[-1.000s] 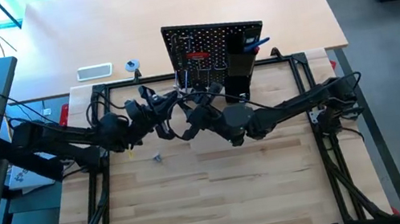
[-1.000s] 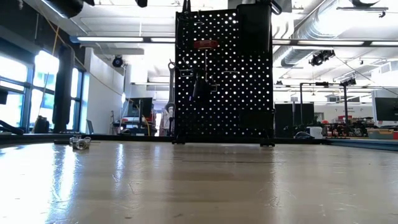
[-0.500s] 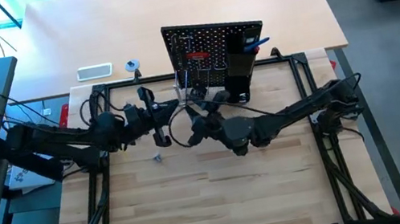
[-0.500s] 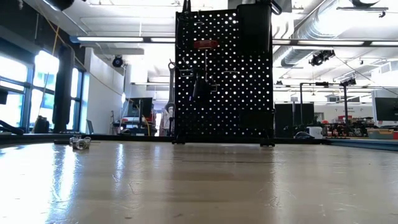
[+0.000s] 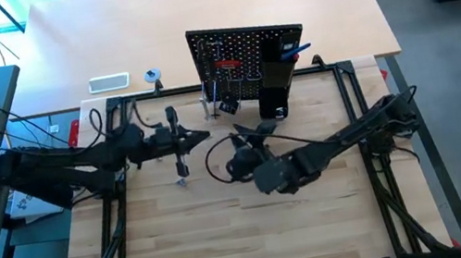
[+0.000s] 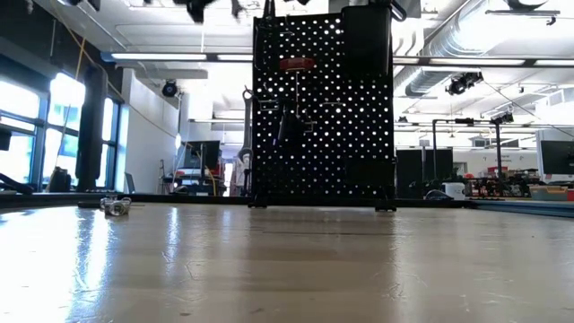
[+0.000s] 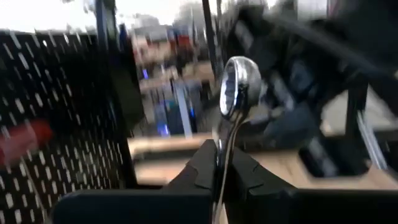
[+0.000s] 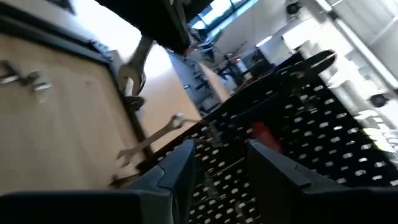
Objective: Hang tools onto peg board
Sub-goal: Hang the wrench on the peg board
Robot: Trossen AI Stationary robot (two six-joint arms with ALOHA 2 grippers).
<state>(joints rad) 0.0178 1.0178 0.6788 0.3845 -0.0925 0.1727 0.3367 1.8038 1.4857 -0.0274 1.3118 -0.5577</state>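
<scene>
The peg board [image 5: 243,61] stands upright at the desk's [image 5: 256,228] far edge in the high view, several tools already hung; nothing legible. In the left wrist view, the left hand [image 7: 219,163] clenches a silver wrench [image 7: 231,102], unhung. Right wrist view: right hand [image 8: 217,158] released, empty.

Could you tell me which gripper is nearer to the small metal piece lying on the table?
The left. The left gripper, shut on the silver wrench, is held well above the small metal piece; the right gripper is farther off.
</scene>
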